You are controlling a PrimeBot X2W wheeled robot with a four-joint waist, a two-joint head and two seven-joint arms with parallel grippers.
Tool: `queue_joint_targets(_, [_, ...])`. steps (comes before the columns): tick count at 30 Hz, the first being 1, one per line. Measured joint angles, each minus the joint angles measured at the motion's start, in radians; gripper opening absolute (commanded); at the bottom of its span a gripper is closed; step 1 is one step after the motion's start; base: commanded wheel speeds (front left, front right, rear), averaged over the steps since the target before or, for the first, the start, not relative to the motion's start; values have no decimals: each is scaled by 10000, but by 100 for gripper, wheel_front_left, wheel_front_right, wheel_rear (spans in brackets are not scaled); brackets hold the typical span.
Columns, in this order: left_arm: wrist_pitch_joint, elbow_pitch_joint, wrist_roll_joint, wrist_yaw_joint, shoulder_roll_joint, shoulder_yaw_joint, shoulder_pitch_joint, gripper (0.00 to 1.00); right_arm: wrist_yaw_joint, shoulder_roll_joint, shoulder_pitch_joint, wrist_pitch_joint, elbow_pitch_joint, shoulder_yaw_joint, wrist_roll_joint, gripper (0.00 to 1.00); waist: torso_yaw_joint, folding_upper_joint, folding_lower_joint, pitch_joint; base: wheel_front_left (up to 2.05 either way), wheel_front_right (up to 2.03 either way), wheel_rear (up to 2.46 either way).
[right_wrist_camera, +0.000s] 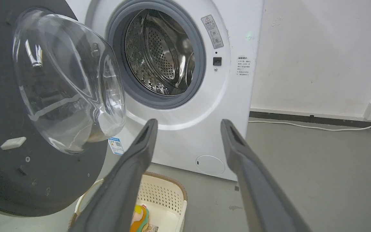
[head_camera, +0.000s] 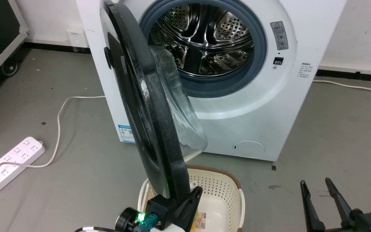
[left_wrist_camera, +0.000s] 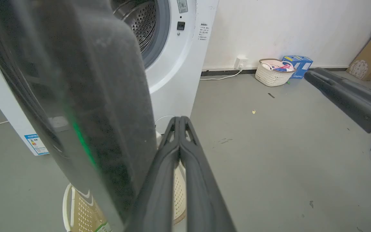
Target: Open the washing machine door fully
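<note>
Roughly halfway | finds washing machine door point(head_camera: 153, 129) swung out left of drum point(head_camera: 204, 35) | sets left gripper point(left_wrist_camera: 179, 120), jaws pressed together, at its near rim | holds right gripper point(head_camera: 315, 182) spread, near right | needs further swing

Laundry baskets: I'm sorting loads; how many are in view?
2. One cream basket sits on the floor before the washing machine, by its open door; a second basket stands by the wall beside a blue box. Others may be hidden.

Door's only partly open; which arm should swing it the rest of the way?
Left. The left gripper, shut, sits beside the washing machine door; the right gripper hangs open, well apart from it.
</note>
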Motion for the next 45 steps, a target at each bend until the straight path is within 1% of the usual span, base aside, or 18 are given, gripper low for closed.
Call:
queue_joint_targets(1, [-92, 326, 27, 90, 10, 44, 1, 0, 0, 4, 2, 0, 38, 0, 0, 100, 66, 0, 0, 3, 0, 0, 0])
queue_joint_targets(4, [-299, 481, 10, 169, 4, 125, -2, 0, 0, 4, 5, 0, 58, 6, 0, 100, 169, 0, 0, 2, 0, 0, 0])
queue_joint_targets(7, [-568, 658, -54, 201, -40, 150, -4, 0, 0, 2, 8, 0, 96, -8, 0, 100, 399, 0, 0, -12, 0, 0, 0])
queue_joint_targets(8, [-665, 734, -61, 203, -48, 140, -6, 0, 0, 2, 8, 0, 117, -25, 2, 100, 592, 0, 0, -27, 0, 0, 0])
queue_joint_targets(9, [-665, 734, -61, 203, -48, 140, -6, 0, 0, 2, 8, 0, 117, -25, 2, 100, 592, 0, 0, -27, 0, 0, 0])
queue_joint_targets(15, [-790, 826, -165, 211, -8, 188, -27, 0, 0, 13, 14, 0, 224, 67, 92, 100, 1514, 0, 0, -120, 0, 0, 0])
queue_joint_targets(16, [-784, 826, -213, 268, 46, 247, -27, 0, 0, 25, 14, 0, 255, 98, 98, 100, 1827, 0, 0, -150, 0, 0, 0])
queue_joint_targets(17, [-784, 826, -213, 268, 46, 247, -27, 0, 0, 25, 14, 0, 255, 98, 98, 100, 1827, 0, 0, -150, 0, 0, 0])
queue_joint_targets(22, [-779, 819, -332, 472, 267, 610, -30, 0, 0, 48, 13, 0, 303, 199, 117, 100, 2630, 0, 0, -212, 0, 0, 0])
queue_joint_targets(23, [-777, 800, -380, 606, 395, 832, -30, 0, 0, 52, 11, 0, 336, 251, 146, 100, 2940, -1, 0, -232, 0, 0, 0])
queue_joint_targets(24, [-777, 800, -380, 606, 395, 832, -30, 0, 0, 52, 11, 0, 336, 251, 146, 100, 2940, -1, 0, -232, 0, 0, 0])
queue_joint_targets(30, [-663, 698, -648, 826, 882, 1553, -51, 0, 0, 75, -2, -2, 408, 382, 167, 100, 3672, 0, -1, -224, 0, 0, 0])
queue_joint_targets(32, [-575, 696, -769, 934, 1126, 1919, -226, 0, 0, 79, -15, 0, 422, 477, 167, 100, 3824, -1, 0, -87, 0, 0, 0])
queue_joint_targets(33, [-575, 696, -769, 934, 1126, 1919, -226, 0, 0, 79, -15, 0, 422, 477, 167, 100, 3824, -1, 0, -87, 0, 0, 0])
queue_joint_targets(36, [-510, 700, -917, 1034, 1361, 2343, -446, 0, 0, 88, -73, 0, 418, 610, 151, 100, 3824, -1, 0, 199, 0, 0, 0])
queue_joint_targets(40, [-441, 798, -1195, 1058, 1774, 2963, -731, 0, 0, 63, -496, 0, 405, 742, 84, 100, 3700, -1, 0, 731, 0, 0, 0])
queue_joint_targets(45, [-456, 1064, -1453, 1149, 2395, 3802, -1224, 0, 0, -209, -847, -2, 399, 765, 61, 100, 3434, -1, 1, 1518, 0, 0, 0])
